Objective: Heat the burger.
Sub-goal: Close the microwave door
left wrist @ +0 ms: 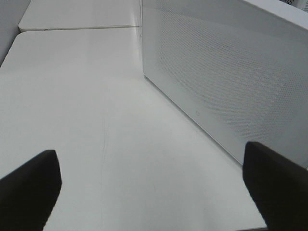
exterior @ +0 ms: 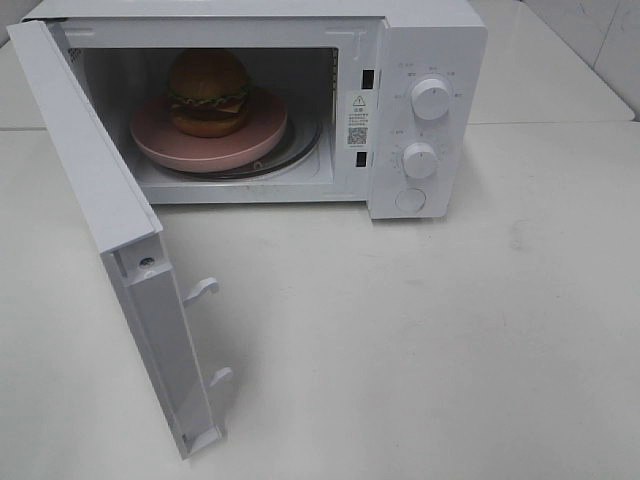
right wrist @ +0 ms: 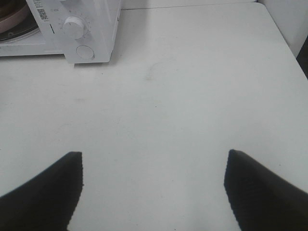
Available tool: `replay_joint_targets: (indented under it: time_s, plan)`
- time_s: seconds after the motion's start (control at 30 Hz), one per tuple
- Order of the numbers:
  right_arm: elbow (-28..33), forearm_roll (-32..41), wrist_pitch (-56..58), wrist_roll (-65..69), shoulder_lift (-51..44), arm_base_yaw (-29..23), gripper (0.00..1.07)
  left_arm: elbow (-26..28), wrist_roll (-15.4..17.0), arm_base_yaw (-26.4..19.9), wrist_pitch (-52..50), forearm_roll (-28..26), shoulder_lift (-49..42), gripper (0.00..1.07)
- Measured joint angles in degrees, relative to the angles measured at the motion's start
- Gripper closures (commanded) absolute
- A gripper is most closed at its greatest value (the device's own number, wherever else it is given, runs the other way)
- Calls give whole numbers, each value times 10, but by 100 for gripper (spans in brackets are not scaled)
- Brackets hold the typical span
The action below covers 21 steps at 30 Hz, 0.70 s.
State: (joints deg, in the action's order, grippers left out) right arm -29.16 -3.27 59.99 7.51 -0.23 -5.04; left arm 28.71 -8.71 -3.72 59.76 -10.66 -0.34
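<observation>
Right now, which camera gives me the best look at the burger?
The exterior high view: the burger sits in full sight on the pink plate inside the open microwave. The right wrist view catches only the plate's edge, no burger. The left wrist view shows only a perforated white microwave panel.

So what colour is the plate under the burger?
Pink; the plate under the burger shows best in the exterior high view.
</observation>
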Motion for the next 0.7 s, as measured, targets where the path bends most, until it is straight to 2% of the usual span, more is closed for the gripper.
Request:
replay_joint_targets:
  time_s: [0.7]
  plan:
    - [0, 0, 0, 0, 0, 0, 32, 0, 0, 0, 0, 0, 0, 11]
